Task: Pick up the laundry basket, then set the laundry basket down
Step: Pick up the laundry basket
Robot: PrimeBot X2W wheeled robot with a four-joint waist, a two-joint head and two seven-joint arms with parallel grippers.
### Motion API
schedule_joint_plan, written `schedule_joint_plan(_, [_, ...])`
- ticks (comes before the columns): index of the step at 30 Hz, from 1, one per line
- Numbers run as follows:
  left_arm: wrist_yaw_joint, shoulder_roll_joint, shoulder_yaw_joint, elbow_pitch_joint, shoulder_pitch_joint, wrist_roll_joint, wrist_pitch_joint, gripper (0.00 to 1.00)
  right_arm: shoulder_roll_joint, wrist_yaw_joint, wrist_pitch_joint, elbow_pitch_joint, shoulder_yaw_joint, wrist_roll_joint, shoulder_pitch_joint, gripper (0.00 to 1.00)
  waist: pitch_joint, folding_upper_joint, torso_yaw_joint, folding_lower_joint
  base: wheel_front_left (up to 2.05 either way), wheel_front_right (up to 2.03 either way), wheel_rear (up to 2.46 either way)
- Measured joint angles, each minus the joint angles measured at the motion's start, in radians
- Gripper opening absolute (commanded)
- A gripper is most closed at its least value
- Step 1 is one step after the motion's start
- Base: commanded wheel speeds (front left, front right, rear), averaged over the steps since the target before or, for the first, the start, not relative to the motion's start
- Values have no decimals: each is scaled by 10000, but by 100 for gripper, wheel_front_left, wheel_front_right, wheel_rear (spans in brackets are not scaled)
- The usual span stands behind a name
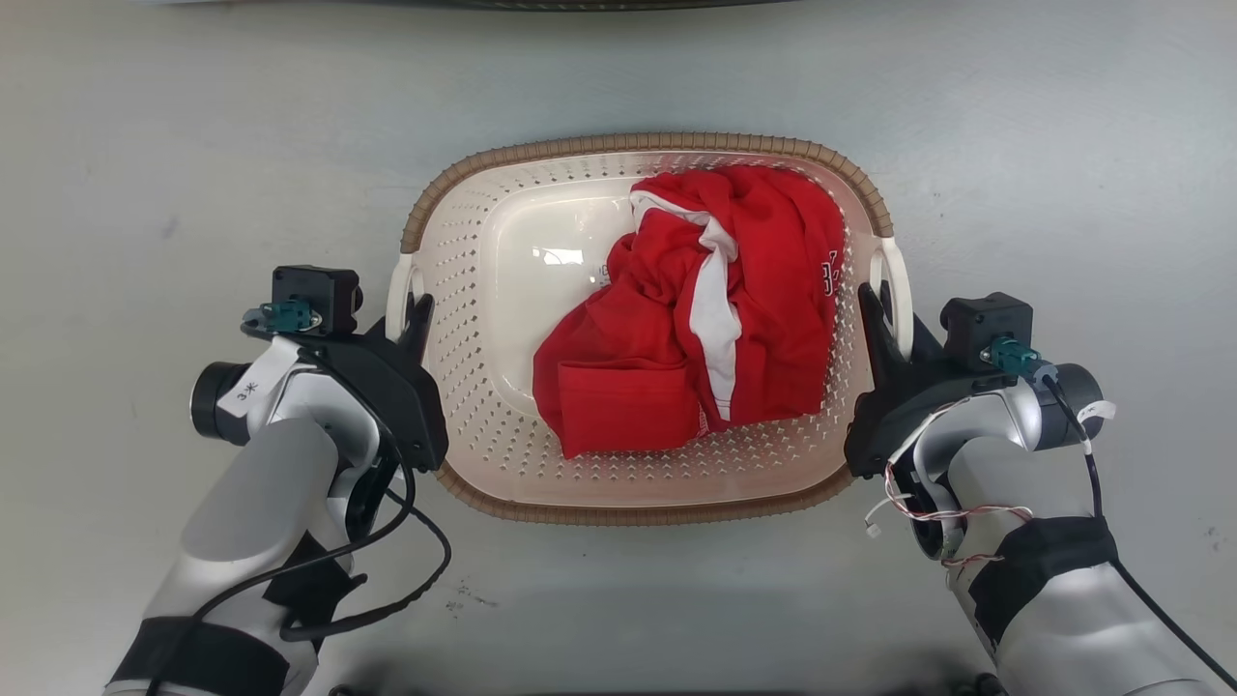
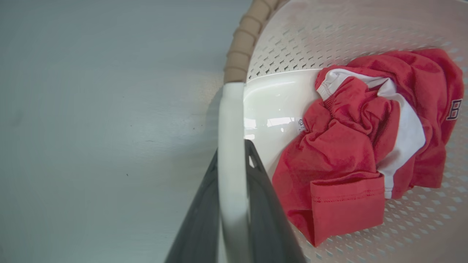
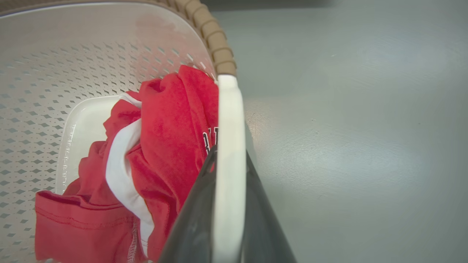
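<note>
Grey floor (image 1: pixel 193 145); laundry basket (image 1: pixel 618 145), holding a red-and-white garment (image 1: pixel 734 319), centred between both forward-reaching forearms (image 1: pixel 256 512); left gripper (image 1: pixel 411 309) and right gripper (image 1: pixel 875 300), fingers pointing away, each clamped on its side's white loop handle (image 2: pixel 231 146).

Silver forearms (image 1: pixel 256 483), blk L claw (image 1: pixel 414 307), R claw (image 1: pixel 875 302), teal plugs (image 1: pixel 288 315)

left pincer (image 1: pixel 417 309) and right pincer (image 1: pixel 866 300), fingers forward, each tight on the laundry basket (image 1: pixel 638 143), pale forearms angled inward
</note>
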Motion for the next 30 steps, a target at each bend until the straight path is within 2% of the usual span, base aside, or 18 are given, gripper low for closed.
schedule_joint_plan(11, [0,-19,-391,397,-131,-499,274,0,19,389,117,830,249,96,-388,0,-301,1,49,1,0,0,0])
schedule_joint_plan(18, [8,-88,-729,621,-142,-989,692,0,21,742,560,1530,368,188,-727,0,-896,1,62,1,0,0,0])
schedule_joint_plan(30, [10,-174,-1072,1066,-66,-2109,1827,0,81,1110,1557,2585,610,514,-900,0,-2103,1,106,0,0,0,0])
